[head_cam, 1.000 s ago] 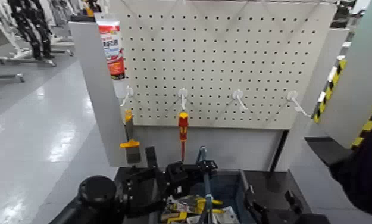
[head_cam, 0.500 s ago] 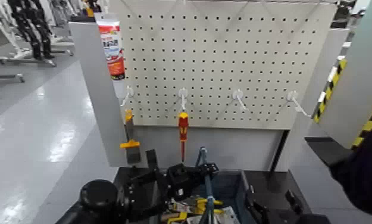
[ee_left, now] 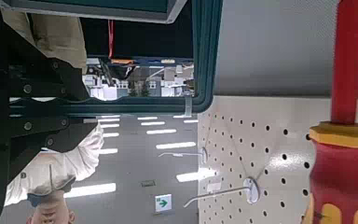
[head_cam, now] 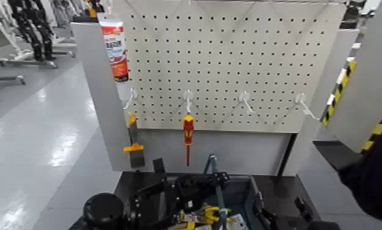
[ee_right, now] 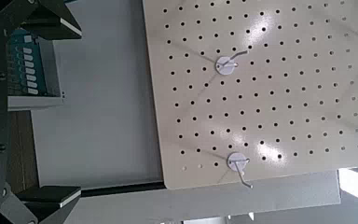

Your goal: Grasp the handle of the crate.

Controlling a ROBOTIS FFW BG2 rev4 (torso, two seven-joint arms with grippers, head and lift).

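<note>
Handle (head_cam: 214,177): thin blue-grey bar, upright over middle of crate (head_cam: 242,192), near bottom centre of head view, in front of pegboard (head_cam: 230,61). Long axis near vertical, top tilted slightly toward left arm. Crate on dark desk (head_cam: 279,183), largely cut off by lower edge of view.

Left pincer (head_cam: 214,179): at end of left arm, reaching in from robot's left, level with upper part of handle. Dark fingers at the bar, apparently on either side of it. Fingers shut; firm hold on bar: cannot tell from these views. Left wrist view shows dark fingers with handle between them; red-and-yellow screwdriver (ee_left: 340,140) on pegboard fills one side of it.

Right pincer (head_cam: 272,219): low, to robot's right of crate, apart from handle. Opening state: open. Right wrist view shows pegboard, grey panel and the open fingers.

Key relation: handle directly at left pincer, axis vertical, approach horizontal from left side. Left arm clearly nearer. Judgement: closing step done, across the bar's thin width, perpendicular to its axis. Risk: bar slipping past one finger if off-centre.
</note>
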